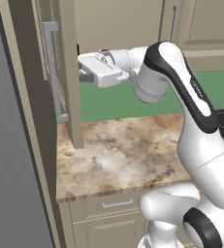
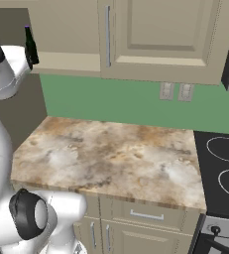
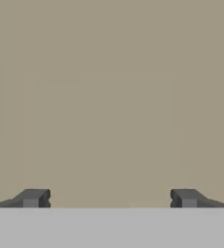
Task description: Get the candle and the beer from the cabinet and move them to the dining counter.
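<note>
At the inner side of the cabinet's open door, gripper (image 3: 108,197) had fingers (image 3: 33,197) spread wide w/ nothing between, facing plain beige panel; beer (image 2: 30,47) stood upright on shelf, close beside the hand, exact side unclear.

The counter (image 2: 111,154) under the cabinet (image 2: 150,34) looks like smooth brown-and-cream stone. The cabinet looks like matt painted wood, and its long handle (image 2: 107,35) is shiny metal. The bottle (image 2: 30,47) beside it is dark, glossy glass. The wall (image 2: 136,101) is flat matt green.
</note>
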